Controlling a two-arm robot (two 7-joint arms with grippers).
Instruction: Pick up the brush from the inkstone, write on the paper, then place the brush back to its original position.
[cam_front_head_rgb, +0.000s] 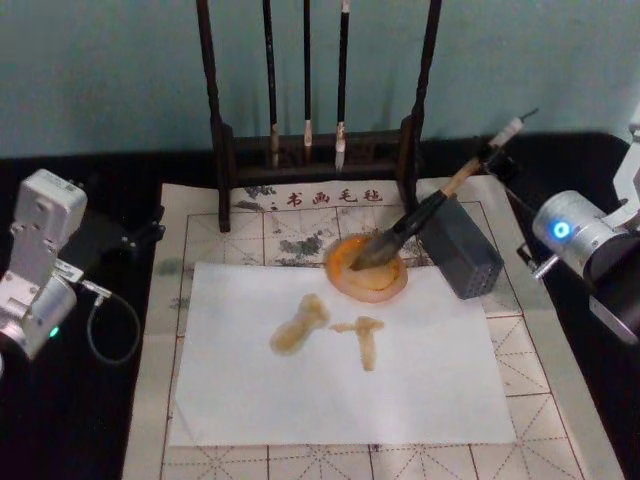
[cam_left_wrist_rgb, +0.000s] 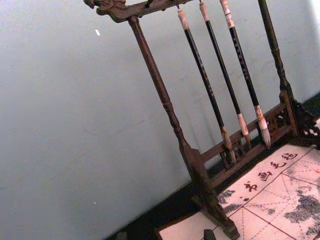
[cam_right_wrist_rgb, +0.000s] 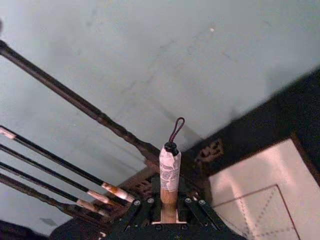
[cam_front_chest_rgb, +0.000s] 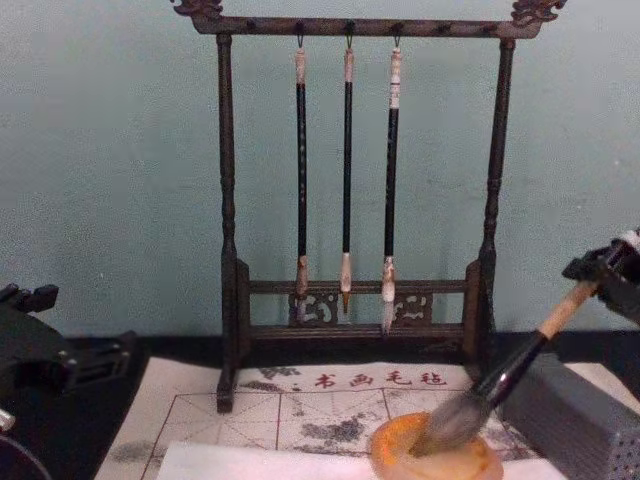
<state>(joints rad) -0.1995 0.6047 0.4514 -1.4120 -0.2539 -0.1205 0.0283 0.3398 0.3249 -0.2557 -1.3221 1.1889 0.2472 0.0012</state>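
I count one large brush (cam_front_head_rgb: 420, 218), one orange inkstone (cam_front_head_rgb: 392, 287), one white sheet of paper (cam_front_head_rgb: 340, 400) and one grey ribbed block (cam_front_head_rgb: 465, 258), all on a single beige mat (cam_front_head_rgb: 545, 380) with red grid lines. At the back of the tabletop (cam_front_head_rgb: 80, 420) I see one dark wooden rack (cam_front_chest_rgb: 228, 200) with three thin black-handled brushes (cam_front_chest_rgb: 346, 180) hanging from it. On the paper I make out two ochre marks (cam_front_head_rgb: 298, 325), and four red characters (cam_front_chest_rgb: 377, 379) along the mat's far edge.
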